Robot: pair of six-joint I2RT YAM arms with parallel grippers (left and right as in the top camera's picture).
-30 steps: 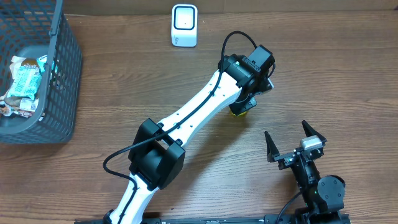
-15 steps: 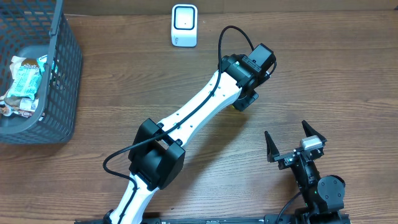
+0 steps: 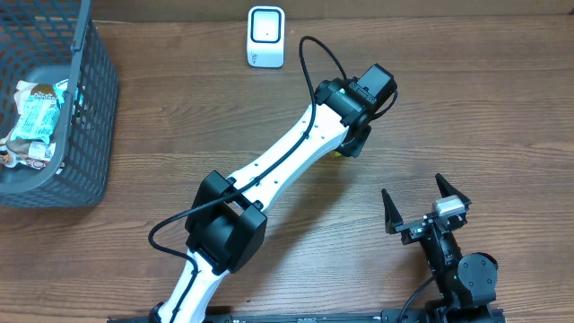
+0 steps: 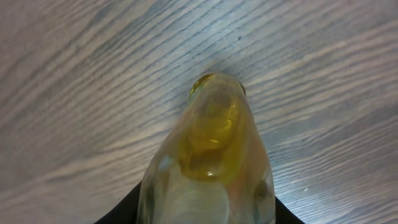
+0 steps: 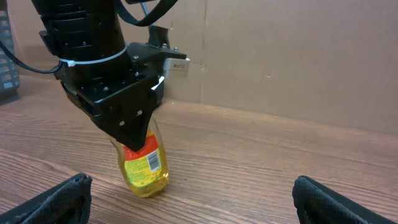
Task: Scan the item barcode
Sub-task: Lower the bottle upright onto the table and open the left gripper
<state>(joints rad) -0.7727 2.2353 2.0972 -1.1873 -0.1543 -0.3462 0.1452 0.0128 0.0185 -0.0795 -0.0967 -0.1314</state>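
Scanner beyond bottle; basket far left

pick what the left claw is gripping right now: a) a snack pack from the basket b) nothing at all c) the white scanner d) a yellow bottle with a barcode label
D: in the right wrist view the left claw is clamped from above on the yellow bottle, whose barcode label faces that camera.
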